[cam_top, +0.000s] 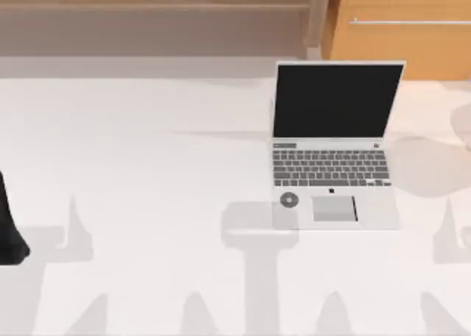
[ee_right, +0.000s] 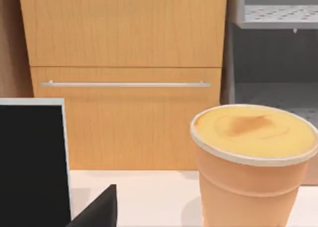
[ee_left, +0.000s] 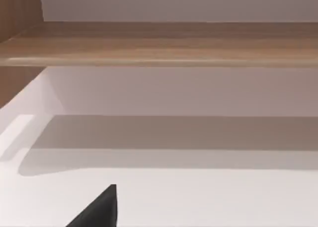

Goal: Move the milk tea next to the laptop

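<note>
The laptop stands open on the white table right of centre, silver-grey with a black screen facing the front edge. In the right wrist view the milk tea stands upright on the table, an orange-brown cup with a pale yellow-tan top. It is close in front of my right gripper, a dark piece of which juts in low. The laptop's black screen edge shows beside the cup, with a gap between them. My left arm is parked at the table's left edge.
A wooden cabinet with a metal handle and a grey shelf unit stand behind the table. A wooden ledge runs along the back wall. Bare white table stretches left of the laptop.
</note>
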{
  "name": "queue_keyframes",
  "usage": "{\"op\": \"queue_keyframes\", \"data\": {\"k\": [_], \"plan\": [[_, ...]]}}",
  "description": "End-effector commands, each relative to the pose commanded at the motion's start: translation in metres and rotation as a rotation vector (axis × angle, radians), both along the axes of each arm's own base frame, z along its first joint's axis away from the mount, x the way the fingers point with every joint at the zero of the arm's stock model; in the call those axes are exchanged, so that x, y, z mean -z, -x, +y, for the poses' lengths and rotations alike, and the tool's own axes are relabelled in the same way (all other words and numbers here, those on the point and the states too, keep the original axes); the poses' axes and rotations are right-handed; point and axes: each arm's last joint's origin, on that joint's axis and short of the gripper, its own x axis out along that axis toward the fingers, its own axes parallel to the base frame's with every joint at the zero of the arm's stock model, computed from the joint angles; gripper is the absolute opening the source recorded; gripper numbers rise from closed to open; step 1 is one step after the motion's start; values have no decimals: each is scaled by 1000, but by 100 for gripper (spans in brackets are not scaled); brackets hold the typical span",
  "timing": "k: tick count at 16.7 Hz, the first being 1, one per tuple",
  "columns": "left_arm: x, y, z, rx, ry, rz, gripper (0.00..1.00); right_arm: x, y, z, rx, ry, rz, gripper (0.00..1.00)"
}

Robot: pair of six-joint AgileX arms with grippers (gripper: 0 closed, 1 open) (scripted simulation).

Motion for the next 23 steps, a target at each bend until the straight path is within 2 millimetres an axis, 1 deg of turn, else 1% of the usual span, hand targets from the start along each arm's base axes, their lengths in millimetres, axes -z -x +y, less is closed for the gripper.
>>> {"op": "queue_keyframes", "data": {"k": [3, 6, 11, 19, 23], "plan": [[0, 0, 0, 0, 0, 0, 100, 0, -1, 0, 1, 0, 1, 100], [0, 0, 0, 0, 0, 0, 100, -3, -6, -2, 4, 4, 9, 100], [0, 0, 0, 0, 0, 0, 100, -4, -27, -6, 7, 11, 44, 100], [0, 0, 0, 0, 0, 0, 100, 10, -60, -16, 13, 17, 115, 100], [0, 0, 0, 0, 0, 0, 100, 25, -75, -22, 15, 15, 156, 100]]}}
